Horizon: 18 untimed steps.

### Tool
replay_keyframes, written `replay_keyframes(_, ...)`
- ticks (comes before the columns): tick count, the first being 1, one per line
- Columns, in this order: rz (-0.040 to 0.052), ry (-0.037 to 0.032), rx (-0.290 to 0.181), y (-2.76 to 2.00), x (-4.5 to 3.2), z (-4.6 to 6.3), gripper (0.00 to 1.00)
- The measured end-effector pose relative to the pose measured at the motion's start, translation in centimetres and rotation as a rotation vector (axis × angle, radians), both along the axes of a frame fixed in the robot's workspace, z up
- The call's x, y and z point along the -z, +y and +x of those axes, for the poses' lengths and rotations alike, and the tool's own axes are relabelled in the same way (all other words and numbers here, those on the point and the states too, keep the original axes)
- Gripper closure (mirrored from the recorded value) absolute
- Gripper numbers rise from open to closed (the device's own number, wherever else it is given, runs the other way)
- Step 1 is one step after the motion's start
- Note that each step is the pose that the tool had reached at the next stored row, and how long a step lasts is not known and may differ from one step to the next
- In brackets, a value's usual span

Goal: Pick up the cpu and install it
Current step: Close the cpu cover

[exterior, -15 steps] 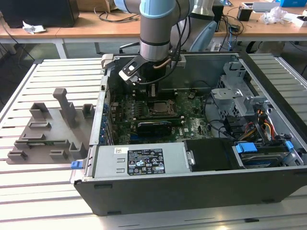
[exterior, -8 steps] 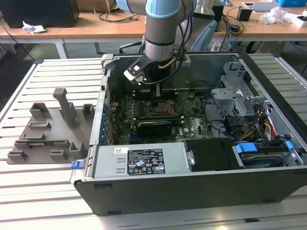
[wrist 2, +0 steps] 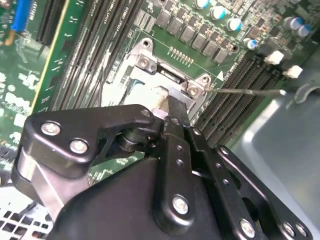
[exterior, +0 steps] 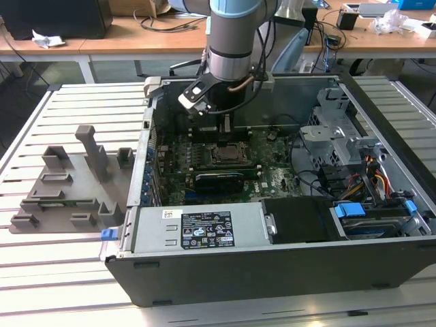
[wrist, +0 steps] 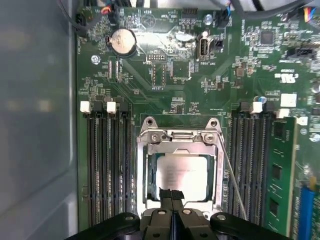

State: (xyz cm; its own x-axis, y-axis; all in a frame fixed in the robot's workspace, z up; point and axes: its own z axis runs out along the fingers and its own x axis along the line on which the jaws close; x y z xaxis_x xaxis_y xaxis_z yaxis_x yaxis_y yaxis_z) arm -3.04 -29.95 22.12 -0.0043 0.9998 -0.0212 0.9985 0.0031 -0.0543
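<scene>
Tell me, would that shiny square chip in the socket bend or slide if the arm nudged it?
The cpu is probably stiff, since its top looks like a flat metal plate. It may be slippery to grip, as that top is smooth and shiny. Pushed sideways, it should hardly move, because it lies flat inside the socket frame.

We see the gripper (exterior: 226, 129) low inside the open computer case (exterior: 272, 272). The grey tray (exterior: 61, 199) sits outside it.
</scene>
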Motion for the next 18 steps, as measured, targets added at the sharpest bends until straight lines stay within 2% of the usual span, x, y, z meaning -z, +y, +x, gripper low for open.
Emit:
replay_keyframes(2,0.0002,0.0001,0.000,-0.08,-0.33,0.0,0.89)
replay_keyframes(3,0.0008,0.0021,0.000,-0.31,-0.34,0.1,0.89)
replay_keyframes(5,0.0041,0.0097,0.000,-0.71,-0.34,0.7,0.89)
replay_keyframes(9,0.0052,0.0230,-0.003,-1.00,-0.34,2.0,0.89)
replay_keyframes(11,0.0053,0.0273,-0.004,-1.12,-0.34,2.5,0.89)
replay_keyframes(15,0.0052,0.0286,-0.006,-1.24,-0.44,2.7,0.89)
replay_keyframes(18,0.0054,0.0285,-0.006,-1.24,-1.30,2.7,0.89)
